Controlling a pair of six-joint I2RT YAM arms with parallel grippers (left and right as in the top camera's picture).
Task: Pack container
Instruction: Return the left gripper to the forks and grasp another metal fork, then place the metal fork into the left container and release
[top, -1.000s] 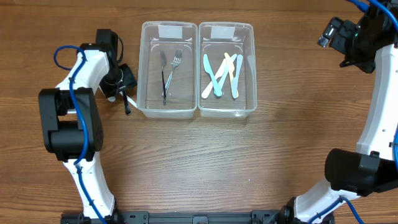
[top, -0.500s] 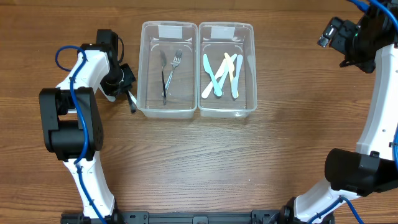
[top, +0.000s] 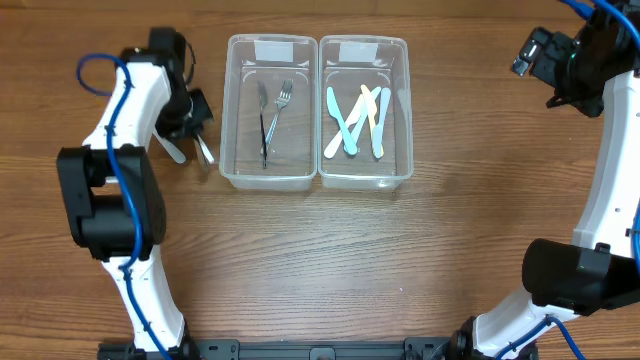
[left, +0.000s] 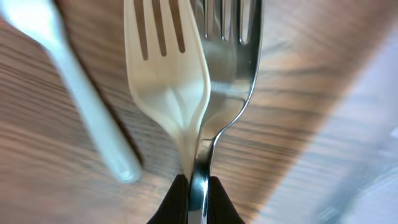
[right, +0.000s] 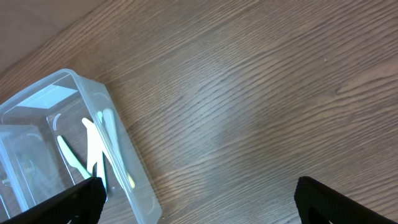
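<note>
The bench (top: 400, 260) is brown wood with clear, fine grain and a smooth, low-sheen finish. Both the left container (top: 270, 182) and the right container (top: 365, 182) are clear plastic, glossy, with soft reflections on their walls. The metal fork (left: 231, 81) is polished and mirror-bright, reflecting the wood. Beside it, the plastic fork (left: 168, 74) is cream, smooth and faintly satin; a blurred white plastic handle (left: 81, 99) looks matt. The jaws of the left gripper (left: 198, 196) are dull black. A second fork (top: 280, 103) and a knife (top: 263, 125) look like shiny metal; the pastel cutlery (top: 355, 120) looks like opaque plastic. The left arm shell (top: 135, 100) is glossy white plastic.
</note>
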